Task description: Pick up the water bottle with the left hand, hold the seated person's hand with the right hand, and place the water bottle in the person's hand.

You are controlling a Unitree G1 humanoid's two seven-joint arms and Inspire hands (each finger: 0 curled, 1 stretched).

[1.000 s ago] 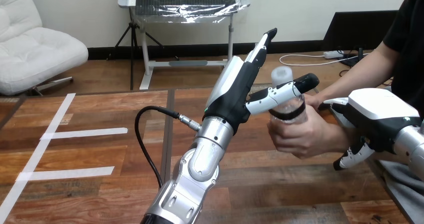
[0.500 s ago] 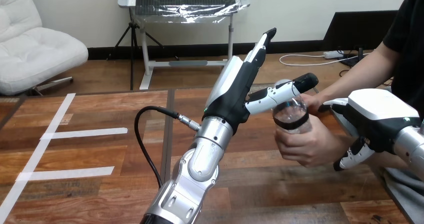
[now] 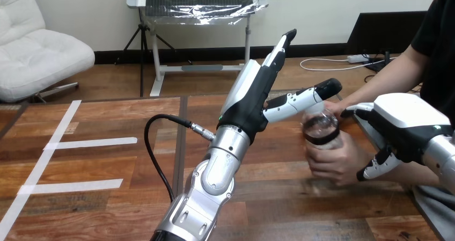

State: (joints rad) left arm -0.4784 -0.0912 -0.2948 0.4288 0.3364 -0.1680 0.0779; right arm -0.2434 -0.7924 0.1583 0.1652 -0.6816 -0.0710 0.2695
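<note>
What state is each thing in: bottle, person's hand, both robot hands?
water bottle: tilted, gripped in the person's hand.
person's hand: closed round the bottle.
left hand: open, fingers straight, raised beside the bottle.
right hand: fingers curled round the person's wrist.

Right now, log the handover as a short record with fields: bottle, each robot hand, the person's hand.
water bottle: in the person's hand, above the table
person's hand: wrapped round the bottle's lower part
left hand: open, fingers straight up, thumb stretched over the bottle; contact unclear
right hand: curled round the person's wrist
</note>
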